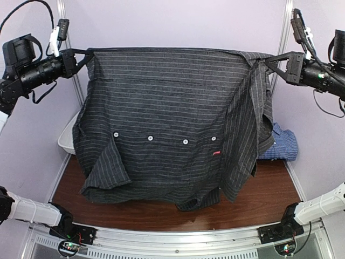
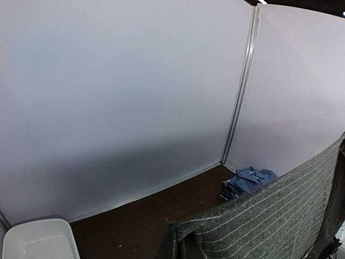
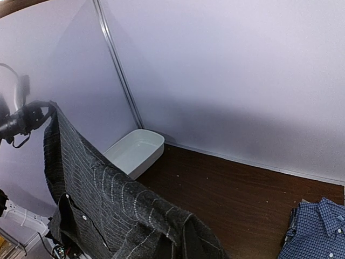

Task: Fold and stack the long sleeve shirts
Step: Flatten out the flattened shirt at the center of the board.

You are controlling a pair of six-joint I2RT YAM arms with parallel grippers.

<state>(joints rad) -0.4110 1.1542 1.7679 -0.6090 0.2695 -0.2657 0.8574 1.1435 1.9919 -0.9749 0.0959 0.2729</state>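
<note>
Black pinstriped shirt (image 1: pixel 172 118) hangs spread, left gripper (image 1: pixel 85 53) and right gripper (image 1: pixel 268 61) each clamped on upper corner. Step: spreading for fold. Next likely: lower flat onto table (image 1: pixel 259 199), evenly.

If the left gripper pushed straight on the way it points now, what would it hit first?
Probably the back wall: the left gripper points toward it, near the right corner. Depth is unclear.
</note>
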